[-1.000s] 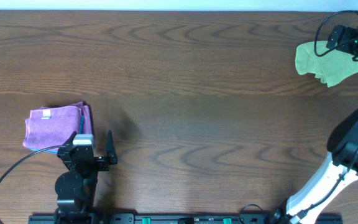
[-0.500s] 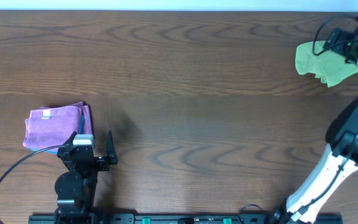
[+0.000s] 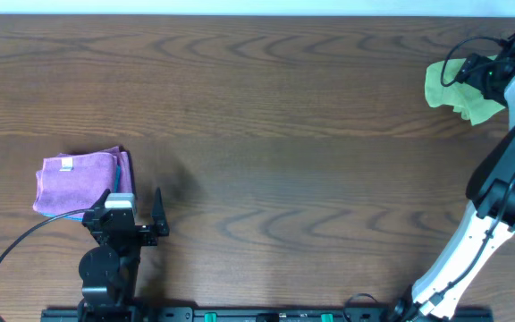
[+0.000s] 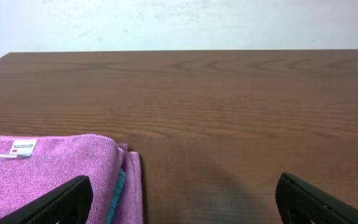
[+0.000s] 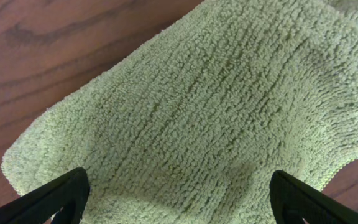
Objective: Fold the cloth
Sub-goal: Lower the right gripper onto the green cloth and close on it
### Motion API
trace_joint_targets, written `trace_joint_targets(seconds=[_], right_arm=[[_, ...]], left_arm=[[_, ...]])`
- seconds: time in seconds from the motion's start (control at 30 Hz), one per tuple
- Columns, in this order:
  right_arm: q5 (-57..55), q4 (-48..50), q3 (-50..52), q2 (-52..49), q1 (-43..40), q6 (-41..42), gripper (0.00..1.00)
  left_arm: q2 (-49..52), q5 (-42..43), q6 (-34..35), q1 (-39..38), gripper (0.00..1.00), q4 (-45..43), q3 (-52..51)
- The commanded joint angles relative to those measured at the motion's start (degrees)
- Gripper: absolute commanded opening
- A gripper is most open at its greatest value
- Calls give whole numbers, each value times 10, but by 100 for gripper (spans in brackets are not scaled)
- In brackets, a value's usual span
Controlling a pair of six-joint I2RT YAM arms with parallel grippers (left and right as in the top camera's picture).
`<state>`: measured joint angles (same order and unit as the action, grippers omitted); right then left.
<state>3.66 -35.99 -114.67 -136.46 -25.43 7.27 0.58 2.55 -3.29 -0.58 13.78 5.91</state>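
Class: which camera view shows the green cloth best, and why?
The right wrist view: the green cloth fills it, its looped pile and edge clear. Overhead shows it small and crumpled, partly under the right gripper. The left wrist view misses it.

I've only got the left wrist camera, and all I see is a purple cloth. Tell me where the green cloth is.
Observer: The green cloth lies in the far right corner of the table, far from the purple cloth.
Operator: Give me its shape.
Observer: Crumpled, with an uneven outline, not spread flat.
Operator: Now report the right gripper.
Observer: The right gripper is open, right above the green cloth, whose looped fabric fills its camera. I can't tell whether it touches.
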Motion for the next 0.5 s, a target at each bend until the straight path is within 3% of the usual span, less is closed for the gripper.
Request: trace_joint_targets(seconds=[0.0, 0.3, 0.4, 0.47], right_arm=[[4, 2, -7, 4, 4, 9, 93], [7, 0, -5, -20, 4, 9, 92], [9, -2, -5, -23, 4, 9, 78], [9, 0, -5, -22, 4, 9, 64]], left_arm=[[-4, -6, -10, 2, 95, 5, -16], [-4, -6, -10, 2, 95, 5, -16], [-4, -6, -10, 2, 95, 5, -16], [-4, -6, -10, 2, 95, 5, -16]])
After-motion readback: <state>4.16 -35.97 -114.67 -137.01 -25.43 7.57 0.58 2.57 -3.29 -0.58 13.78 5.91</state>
